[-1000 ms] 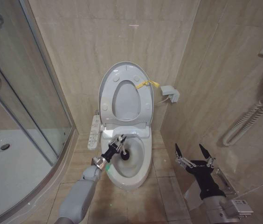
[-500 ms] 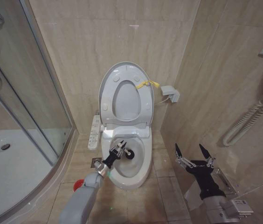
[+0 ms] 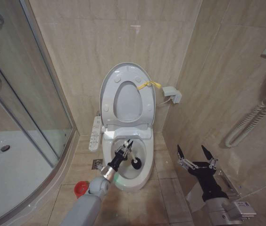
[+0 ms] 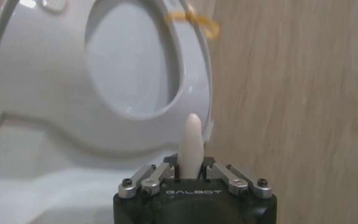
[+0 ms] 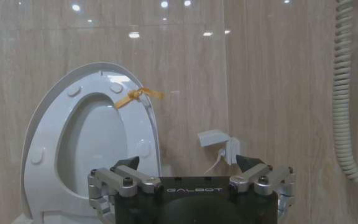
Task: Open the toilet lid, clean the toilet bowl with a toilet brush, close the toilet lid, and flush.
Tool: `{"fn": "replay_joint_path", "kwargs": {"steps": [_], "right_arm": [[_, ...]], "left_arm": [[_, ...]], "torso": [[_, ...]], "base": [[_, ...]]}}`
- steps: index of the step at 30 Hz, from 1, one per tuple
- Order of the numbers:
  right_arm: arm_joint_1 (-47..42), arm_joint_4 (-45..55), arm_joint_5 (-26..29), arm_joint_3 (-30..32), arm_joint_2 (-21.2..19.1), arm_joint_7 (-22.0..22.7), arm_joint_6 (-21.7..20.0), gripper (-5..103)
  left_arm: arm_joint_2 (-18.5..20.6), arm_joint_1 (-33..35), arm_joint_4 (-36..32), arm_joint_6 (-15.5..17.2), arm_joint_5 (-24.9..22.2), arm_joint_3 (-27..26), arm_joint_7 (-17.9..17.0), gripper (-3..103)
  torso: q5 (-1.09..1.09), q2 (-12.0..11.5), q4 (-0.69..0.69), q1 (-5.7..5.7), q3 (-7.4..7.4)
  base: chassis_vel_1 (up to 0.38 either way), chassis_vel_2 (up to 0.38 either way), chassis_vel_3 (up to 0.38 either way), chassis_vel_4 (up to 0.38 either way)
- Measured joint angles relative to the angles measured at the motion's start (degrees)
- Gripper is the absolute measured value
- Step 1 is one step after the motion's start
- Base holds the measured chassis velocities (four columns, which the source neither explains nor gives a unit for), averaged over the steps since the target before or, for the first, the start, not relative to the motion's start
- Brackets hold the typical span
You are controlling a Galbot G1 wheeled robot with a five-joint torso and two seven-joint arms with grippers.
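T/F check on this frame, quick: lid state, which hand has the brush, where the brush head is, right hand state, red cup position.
1. The glossy white plastic toilet lid with the yellow strap is raised against the wall. True.
2. The right hand holds the thin white-handled toilet brush. False: the left hand is shut on its handle; the right hand hangs open beside the toilet.
3. The brush's dark head is inside the white ceramic toilet bowl. True.
4. The small red cup holder stands inside the shower tray. False: it is on the tiled floor left of the toilet.
5. The right hand touches the lid. False: it is apart from it.
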Motion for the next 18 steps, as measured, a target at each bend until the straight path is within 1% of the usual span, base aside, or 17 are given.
{"fn": "replay_joint_path", "kwargs": {"steps": [2, 5, 7, 8, 9, 10, 12, 14, 15, 16, 18], "right_arm": [[0.0, 0.0, 0.0, 0.0, 0.0, 0.0, 0.0, 100], [0.0, 0.0, 0.0, 0.0, 0.0, 0.0, 0.0, 100], [0.0, 0.0, 0.0, 0.0, 0.0, 0.0, 0.0, 100], [0.0, 0.0, 0.0, 0.0, 0.0, 0.0, 0.0, 100], [0.0, 0.0, 0.0, 0.0, 0.0, 0.0, 0.0, 100], [0.0, 0.0, 0.0, 0.0, 0.0, 0.0, 0.0, 100], [0.0, 0.0, 0.0, 0.0, 0.0, 0.0, 0.0, 100], [0.0, 0.0, 0.0, 0.0, 0.0, 0.0, 0.0, 100], [0.0, 0.0, 0.0, 0.0, 0.0, 0.0, 0.0, 100], [0.0, 0.0, 0.0, 0.0, 0.0, 0.0, 0.0, 100], [0.0, 0.0, 0.0, 0.01, 0.0, 0.0, 0.0, 100]], "left_arm": [[-0.21, -0.71, 3.45, -1.47, 2.66, -1.06, 0.77, 22], [-0.19, -0.78, 3.53, -1.58, 2.67, -1.21, 0.67, 22], [0.05, -0.34, 0.63, -0.83, 1.57, -0.62, -0.06, 22], [0.54, 0.26, -2.65, 0.24, 0.48, 0.34, -0.94, 22], [0.54, 0.26, -2.65, 0.24, 0.48, 0.34, -0.94, 22], [0.89, 0.59, -4.44, 0.73, -0.14, 0.96, -1.46, 22], [2.38, 1.63, -10.24, 2.52, -2.14, 2.31, -3.13, 22], [3.9, 2.51, -14.03, 3.89, -3.42, 2.99, -4.58, 22], [3.9, 2.51, -14.03, 3.89, -3.42, 2.99, -4.58, 22], [4.6, 2.73, -15.17, 4.54, -3.7, 3.19, -5.15, 22], [5.51, 2.7, -15.15, 5.04, -3.22, 3.36, -5.7, 22]], "torso": [[0.0, 0.0, 0.0, 0.0, 0.0], [0.0, 0.0, -0.01, 0.0, 0.0], [-0.01, 0.0, -0.02, 0.0, 0.0], [-0.01, 0.0, -0.04, 0.01, 0.0], [-0.01, 0.0, -0.04, 0.01, 0.0], [-0.02, 0.0, -0.04, 0.01, 0.0], [-0.01, 0.0, -0.05, 0.01, 0.0], [-0.01, 0.0, -0.03, 0.01, 0.0], [-0.01, 0.0, -0.03, 0.01, 0.0], [0.0, 0.0, -0.02, 0.0, 0.0], [0.0, 0.0, -0.01, 0.0, 0.0]], "base": [[0.0, 0.0, 0.0, 0.0], [0.0, 0.0, 0.0, 0.0], [0.0, 0.0, 0.0, 0.0], [0.0, 0.0, 0.0, 0.0], [0.0, 0.0, 0.0, 0.0], [0.0, 0.0, 0.0, 0.0], [0.0, 0.0, 0.0, 0.0], [0.0, 0.0, 0.0, 0.0], [0.0, 0.0, 0.0, 0.0], [0.0, 0.0, 0.0, 0.0], [0.0, 0.0, 0.0, 0.0]]}}
